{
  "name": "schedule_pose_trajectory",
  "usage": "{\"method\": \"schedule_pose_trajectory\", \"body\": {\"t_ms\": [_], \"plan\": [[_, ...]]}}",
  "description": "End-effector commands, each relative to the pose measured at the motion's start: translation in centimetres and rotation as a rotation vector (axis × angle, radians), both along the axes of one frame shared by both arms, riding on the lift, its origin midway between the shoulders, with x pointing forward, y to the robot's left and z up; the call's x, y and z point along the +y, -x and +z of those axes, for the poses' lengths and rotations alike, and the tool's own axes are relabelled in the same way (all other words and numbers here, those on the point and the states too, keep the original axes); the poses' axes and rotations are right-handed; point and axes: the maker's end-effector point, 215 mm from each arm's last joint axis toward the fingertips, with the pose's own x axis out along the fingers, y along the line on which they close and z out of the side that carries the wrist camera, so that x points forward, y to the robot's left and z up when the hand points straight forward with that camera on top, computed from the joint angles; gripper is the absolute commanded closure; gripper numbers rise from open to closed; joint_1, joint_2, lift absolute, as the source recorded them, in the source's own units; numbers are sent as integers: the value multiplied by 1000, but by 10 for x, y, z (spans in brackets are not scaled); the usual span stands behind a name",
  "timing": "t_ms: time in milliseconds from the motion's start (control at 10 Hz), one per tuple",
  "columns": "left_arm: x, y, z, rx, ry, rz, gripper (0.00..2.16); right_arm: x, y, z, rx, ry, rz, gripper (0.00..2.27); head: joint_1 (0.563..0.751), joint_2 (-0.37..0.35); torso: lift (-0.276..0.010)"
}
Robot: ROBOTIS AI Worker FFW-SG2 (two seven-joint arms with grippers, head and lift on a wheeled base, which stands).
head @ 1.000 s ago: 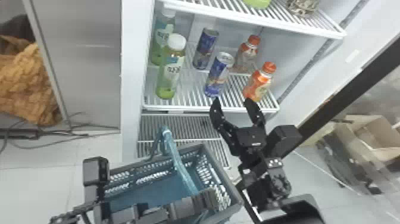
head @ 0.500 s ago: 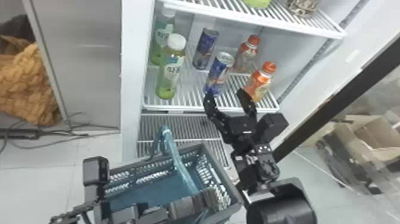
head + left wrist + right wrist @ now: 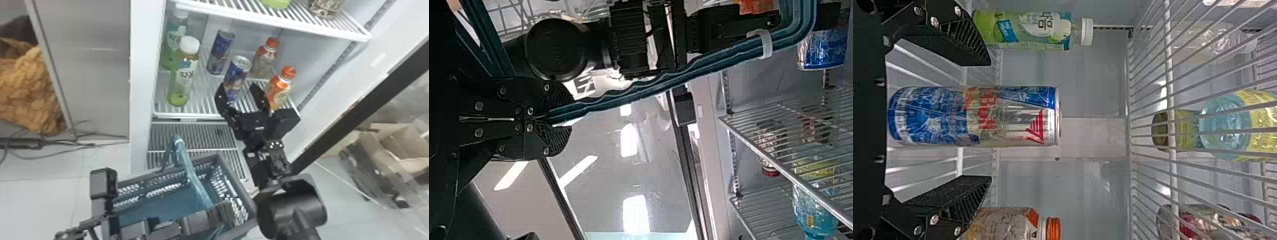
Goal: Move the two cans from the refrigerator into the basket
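Observation:
The right gripper (image 3: 240, 92) is inside the refrigerator in the head view, its open fingers on either side of the front can (image 3: 237, 76), which stands on the shelf. From the right wrist, the can (image 3: 975, 116) lies between the spread fingers of the right gripper (image 3: 988, 120), with gaps on both sides. Behind it stands the second can (image 3: 221, 52). Low in the head view, the left gripper (image 3: 225, 213) is over the blue basket (image 3: 252, 207). In the left wrist view, the left gripper (image 3: 560, 117) is shut on the basket handle (image 3: 644, 92).
Green bottles (image 3: 182, 79) stand left of the cans, orange-capped bottles (image 3: 281, 87) to the right, the nearer one close to the right gripper. An upper shelf (image 3: 274, 20) spans above. The dark door edge (image 3: 360, 105) runs along the right.
My right gripper has moved forward toward the shelf, its open fingers coming around the front can. The left arm and basket have stayed put.

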Motion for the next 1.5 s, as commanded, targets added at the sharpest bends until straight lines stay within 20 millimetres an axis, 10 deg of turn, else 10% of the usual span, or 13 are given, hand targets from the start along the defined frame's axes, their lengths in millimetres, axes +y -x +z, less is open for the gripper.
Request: {"method": "schedule_pose_trajectory", "body": {"t_ms": [0, 700, 1400], "plan": [[0, 0, -1, 2, -3, 0, 1181, -1, -11, 0, -6, 3, 0, 211, 695, -350, -276], [-2, 0, -1, -1, -3, -5, 1182, 0, -22, 1, -13, 0, 6, 983, 695, -350, -276], [-1, -1, 0, -1, -2, -1, 1181, 26, 14, 69, -94, -85, 71, 983, 695, -350, -276]]}}
